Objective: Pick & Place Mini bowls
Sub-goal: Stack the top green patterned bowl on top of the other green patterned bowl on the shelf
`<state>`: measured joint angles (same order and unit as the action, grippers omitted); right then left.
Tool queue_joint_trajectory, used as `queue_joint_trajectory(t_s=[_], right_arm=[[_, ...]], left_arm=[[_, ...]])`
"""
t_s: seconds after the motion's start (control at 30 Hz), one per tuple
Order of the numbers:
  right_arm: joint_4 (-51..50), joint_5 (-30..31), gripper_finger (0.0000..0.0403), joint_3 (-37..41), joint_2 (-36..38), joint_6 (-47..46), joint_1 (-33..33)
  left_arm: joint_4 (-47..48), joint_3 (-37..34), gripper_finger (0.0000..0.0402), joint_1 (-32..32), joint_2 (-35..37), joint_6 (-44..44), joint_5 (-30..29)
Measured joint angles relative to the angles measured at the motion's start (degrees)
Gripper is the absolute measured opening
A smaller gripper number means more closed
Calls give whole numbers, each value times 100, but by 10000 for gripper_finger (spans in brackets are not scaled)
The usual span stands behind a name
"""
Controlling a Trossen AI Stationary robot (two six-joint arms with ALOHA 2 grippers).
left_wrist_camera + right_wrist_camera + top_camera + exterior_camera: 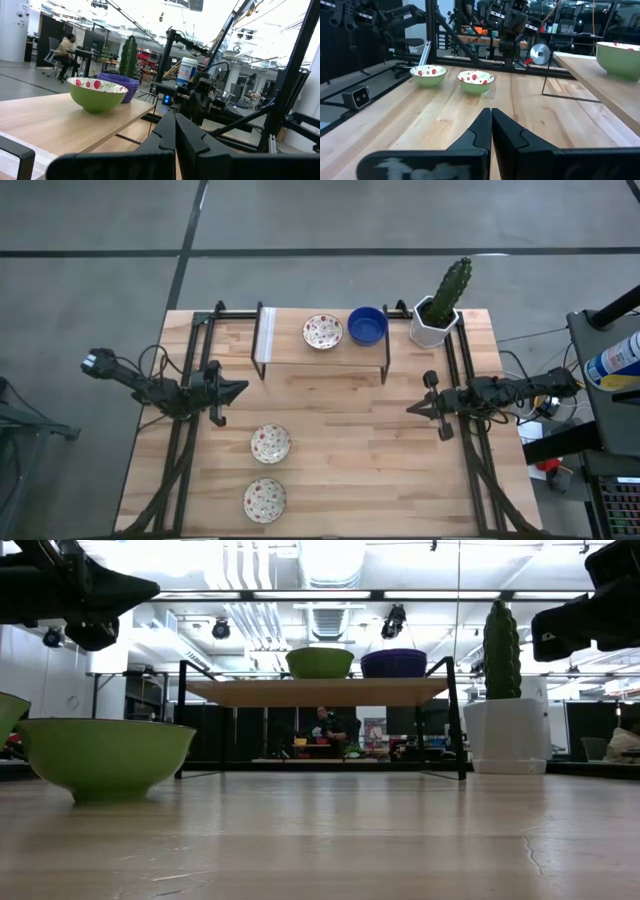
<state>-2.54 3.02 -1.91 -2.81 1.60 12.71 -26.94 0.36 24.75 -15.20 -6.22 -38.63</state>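
Both grippers (238, 389) (412, 409) hover pressed together; speckled cream bowls (270, 443) have green outsides.

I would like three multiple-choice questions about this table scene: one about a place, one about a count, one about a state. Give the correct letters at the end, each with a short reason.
1. Where does the blue bowl stand?
A. on the raised shelf, between a speckled bowl and the cactus pot
B. on the tabletop near the front edge
C. between the fingers of the left gripper

2. How many speckled bowls appear in the high view?
A. one
B. three
C. five

3. What is the state of the right gripper?
A. shut on a bowl
B. wide open over the shelf
C. shut and empty

Answers:
1 A, the high view shows it on the shelf between those two.
2 B, one on the shelf, two on the tabletop.
3 C, its wrist view shows the fingers together, holding nothing.
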Motion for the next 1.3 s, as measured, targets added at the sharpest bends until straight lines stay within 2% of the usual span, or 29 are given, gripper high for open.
queue_joint_trajectory(t_s=[0.93,1.3], right_arm=[[0,1,9,0,4,10,0],[1,1,9,0,2,0,2]], left_arm=[[-149,-2,0,0,2,33,0],[-129,13,0,0,0,-817,35]])
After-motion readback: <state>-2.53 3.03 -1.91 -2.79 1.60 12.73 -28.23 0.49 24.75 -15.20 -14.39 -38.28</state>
